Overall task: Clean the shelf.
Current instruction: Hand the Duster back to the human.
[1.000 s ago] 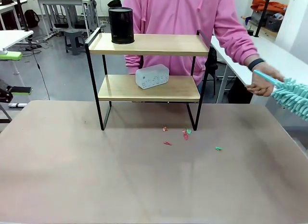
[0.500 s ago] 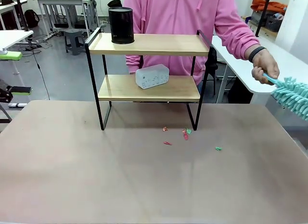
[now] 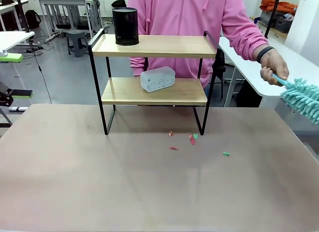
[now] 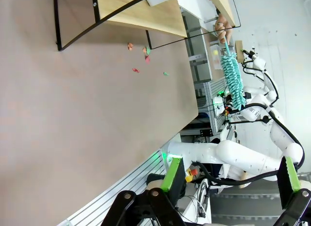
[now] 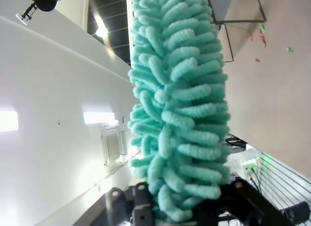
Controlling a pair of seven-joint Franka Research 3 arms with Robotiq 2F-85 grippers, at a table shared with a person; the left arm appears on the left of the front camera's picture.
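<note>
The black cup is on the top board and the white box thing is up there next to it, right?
Not quite. The black cup is on the top board of the shelf, but the white box isn't beside it: it sits on the lower board, underneath. The front view shows this.

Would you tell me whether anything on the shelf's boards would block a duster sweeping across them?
Yes: a black mesh cup stands at the left end of the shelf's top board, and a white power strip lies on the lower board.
</note>
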